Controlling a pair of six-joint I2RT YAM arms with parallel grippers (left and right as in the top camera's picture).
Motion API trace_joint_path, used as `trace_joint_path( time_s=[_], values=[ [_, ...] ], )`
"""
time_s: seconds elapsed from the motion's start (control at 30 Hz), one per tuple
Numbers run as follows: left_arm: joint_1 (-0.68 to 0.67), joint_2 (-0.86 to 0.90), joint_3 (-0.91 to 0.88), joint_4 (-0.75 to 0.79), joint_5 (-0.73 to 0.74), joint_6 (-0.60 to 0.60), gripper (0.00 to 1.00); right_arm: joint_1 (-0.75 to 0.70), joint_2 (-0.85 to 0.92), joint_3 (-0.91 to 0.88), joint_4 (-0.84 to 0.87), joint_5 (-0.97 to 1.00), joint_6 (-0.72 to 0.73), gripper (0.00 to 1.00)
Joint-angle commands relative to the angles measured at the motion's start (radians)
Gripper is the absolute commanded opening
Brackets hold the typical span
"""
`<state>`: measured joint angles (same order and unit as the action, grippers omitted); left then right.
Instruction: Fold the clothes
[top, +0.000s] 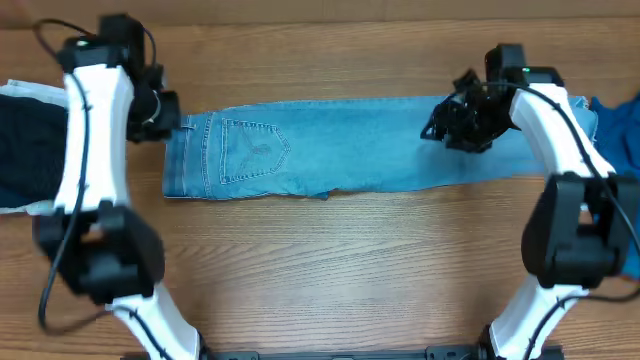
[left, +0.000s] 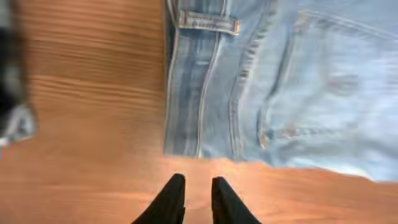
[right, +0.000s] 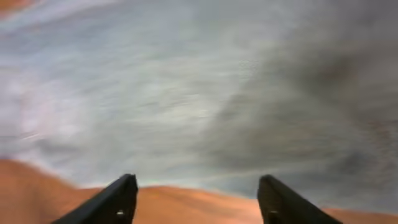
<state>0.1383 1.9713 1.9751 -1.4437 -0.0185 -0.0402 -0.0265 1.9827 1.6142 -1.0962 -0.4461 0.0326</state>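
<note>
Left tool (left: 198, 182) barely ajar, empty; right tool (right: 198, 180) wide open above jeans (top: 340, 150).

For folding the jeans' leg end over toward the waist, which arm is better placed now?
Probably right. The right end effector hangs open over the jeans near their leg end. The left end effector is off the cloth, over bare table beside the waistband.

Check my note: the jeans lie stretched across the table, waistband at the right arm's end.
Wrong end. The jeans lie stretched across the table, but the waistband is at the left arm's end; the left wrist view shows it just ahead of the left end effector.
</note>
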Motion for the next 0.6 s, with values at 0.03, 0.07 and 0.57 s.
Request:
trace_joint_path(
  time_s=[0.03, 0.07, 0.57],
  values=[
    [0.065, -0.141, 0.019, -0.033, 0.145, -0.08, 0.19, 0.052, -0.073, 0.004, -0.013, -0.037, 0.015, 0.67],
    [0.065, -0.154, 0.019, -0.034, 0.179, -0.062, 0.19, 0.058, -0.073, 0.003, -0.012, 0.007, 0.068, 0.65],
    [0.034, -0.157, -0.414, 0.2, 0.146, -0.19, 0.29, 0.183, -0.072, 0.003, 0.031, 0.082, 0.064, 0.59]
  ],
)
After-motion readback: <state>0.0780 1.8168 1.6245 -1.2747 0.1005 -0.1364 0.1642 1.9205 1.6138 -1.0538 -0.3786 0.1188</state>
